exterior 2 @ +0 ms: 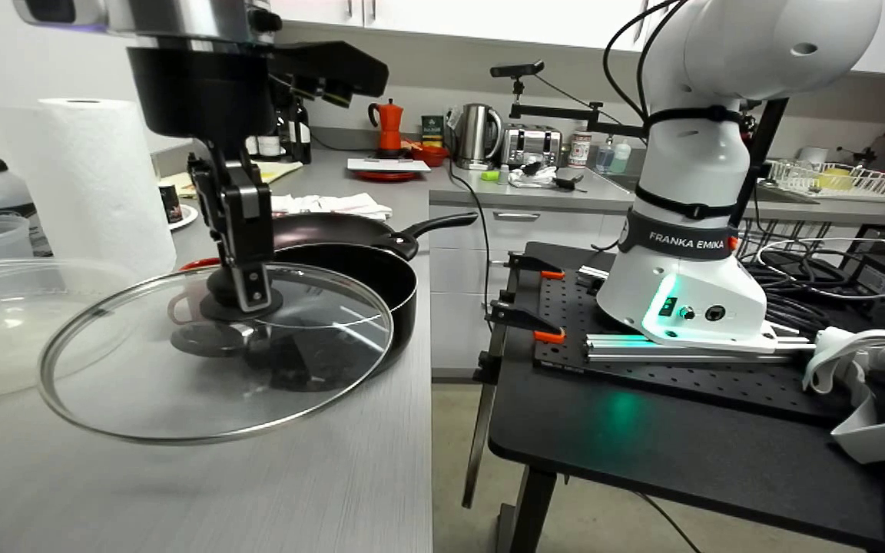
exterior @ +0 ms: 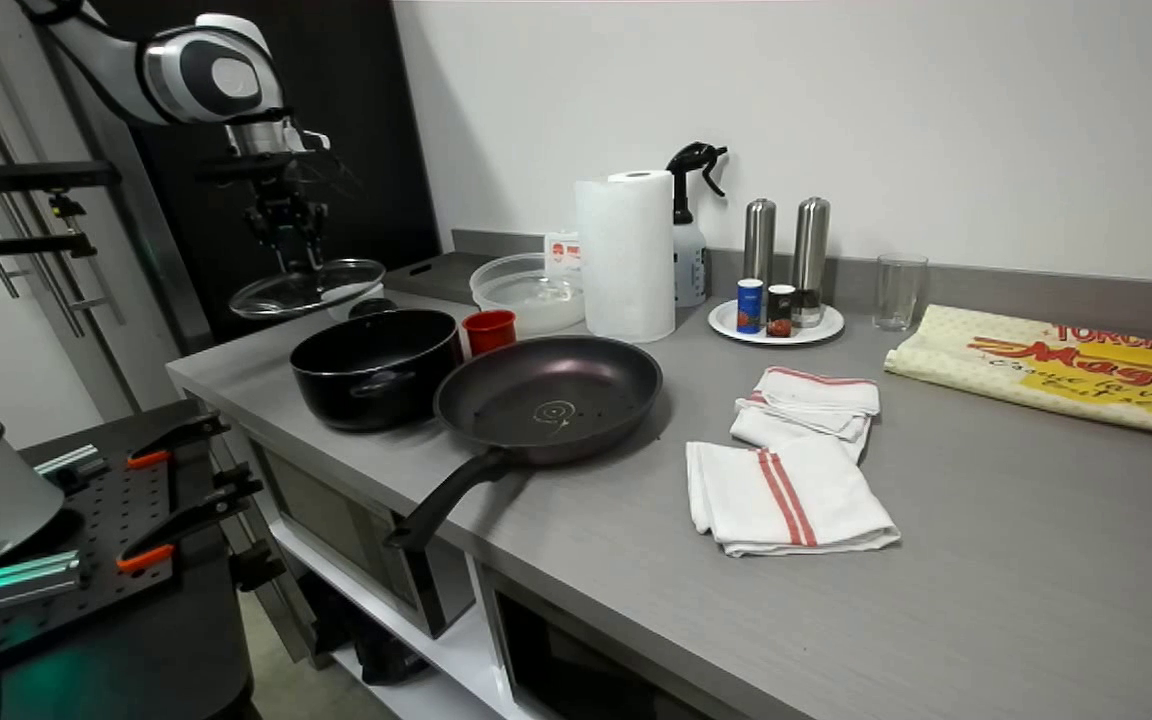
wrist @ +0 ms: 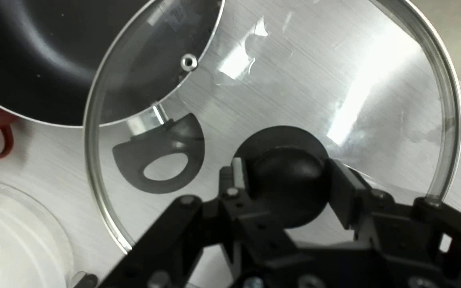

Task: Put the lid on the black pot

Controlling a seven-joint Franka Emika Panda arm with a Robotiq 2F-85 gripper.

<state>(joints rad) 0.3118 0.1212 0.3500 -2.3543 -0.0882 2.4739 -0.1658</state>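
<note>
My gripper (exterior: 301, 265) is shut on the black knob of the see-through lid (exterior: 276, 297) and holds it up in the air, slightly tilted. In an exterior view the lid (exterior 2: 143, 384) hangs over the counter, beside and partly in front of the black pot (exterior 2: 406, 307). The black pot (exterior: 366, 385) stands uncovered on the counter. In the wrist view the fingers (wrist: 286, 176) sit on both sides of the knob. There the lid's glass (wrist: 314, 80) overlaps the near rim and one side handle of the pot (wrist: 34, 60); most of the pot lies beyond the lid's edge.
A black frying pan (exterior: 556, 400) stands right beside the pot. A red cup (exterior: 489, 332), a clear plastic container (exterior: 526, 305) and a paper towel roll (exterior: 628, 260) stand close behind. White towels (exterior: 791, 490) lie further along. The counter's front edge (exterior 2: 431, 430) runs close to the pot.
</note>
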